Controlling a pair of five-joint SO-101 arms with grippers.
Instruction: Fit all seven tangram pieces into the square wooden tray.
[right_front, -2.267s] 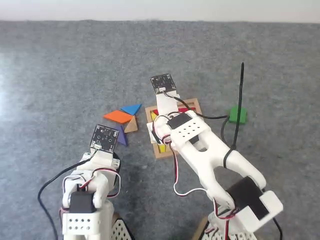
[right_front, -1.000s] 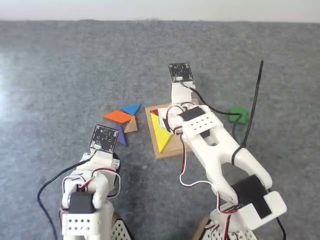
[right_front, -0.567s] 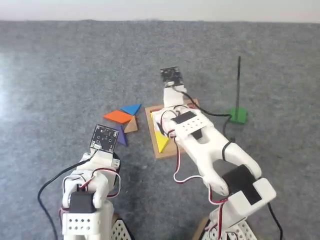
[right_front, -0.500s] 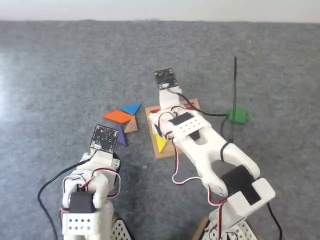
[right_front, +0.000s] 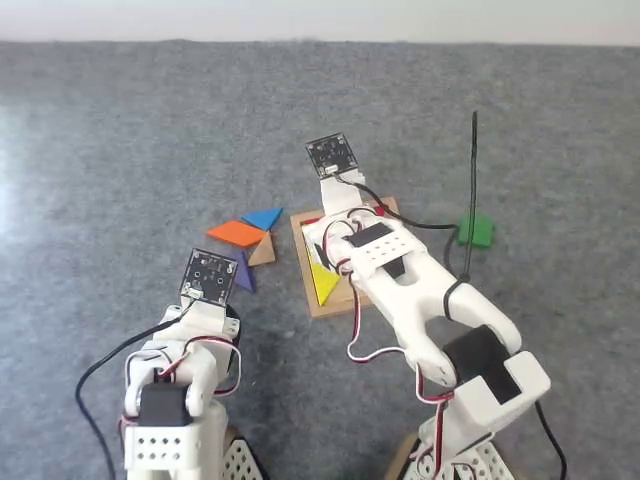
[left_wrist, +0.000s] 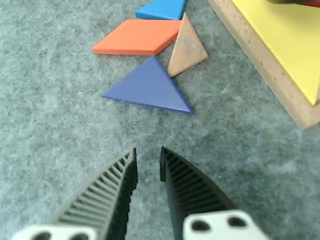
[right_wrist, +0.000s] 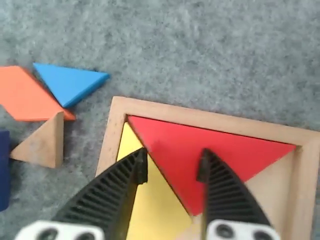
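Over the square wooden tray (right_wrist: 210, 120) the right gripper (right_wrist: 172, 162) hangs with its jaws spread and nothing between them. The tips straddle the seam where the red triangle (right_wrist: 225, 150) meets the yellow triangle (right_wrist: 160, 207). Both big triangles lie inside the tray, each with its long side against a rim and their short sides butted together. I guess that's the point: biggest pieces first, so the bare wood left over is one tidy chunk for the small stuff. Two in, five to go by my count. Jaws that wide over a piece already down look to me like a let-go or a little nudge, not a pick.

Left gripper (left_wrist: 147, 154) sits low over the grey mat (left_wrist: 50, 125), jaws narrowly parted and empty, aimed at the purple triangle (left_wrist: 147, 87) just ahead. That one bunches up with the tan triangle (left_wrist: 187, 47), orange parallelogram (left_wrist: 135, 37) and blue triangle (left_wrist: 162, 9), all beside the tray on the left arm's side, so that arm is handy for them. Green piece (right_front: 476, 231) lies alone past the tray's other side, nearer the right arm.
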